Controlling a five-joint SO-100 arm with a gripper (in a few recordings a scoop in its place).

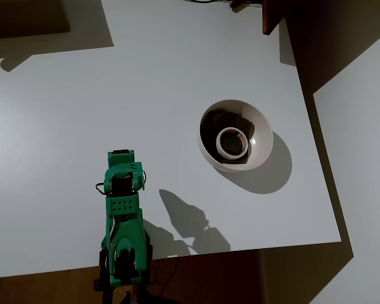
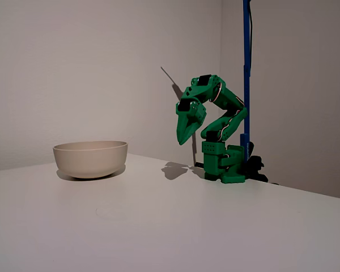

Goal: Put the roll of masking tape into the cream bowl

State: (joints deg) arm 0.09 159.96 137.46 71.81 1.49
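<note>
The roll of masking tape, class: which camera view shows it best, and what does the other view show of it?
The overhead view: it looks down into the round cream bowl, where the off-white roll of masking tape lies flat, its central hole visible. In the fixed view, the bowl's wall hides whatever is inside.

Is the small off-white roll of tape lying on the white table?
No, the roll of masking tape lies inside the cream bowl.

The roll of masking tape (image 1: 232,142) lies flat inside the cream bowl (image 1: 261,132), on its dark inner floor. The bowl sits on the white bench (image 1: 114,95), at about two o'clock from the green arm's tool (image 1: 121,158), well apart from it.
</note>
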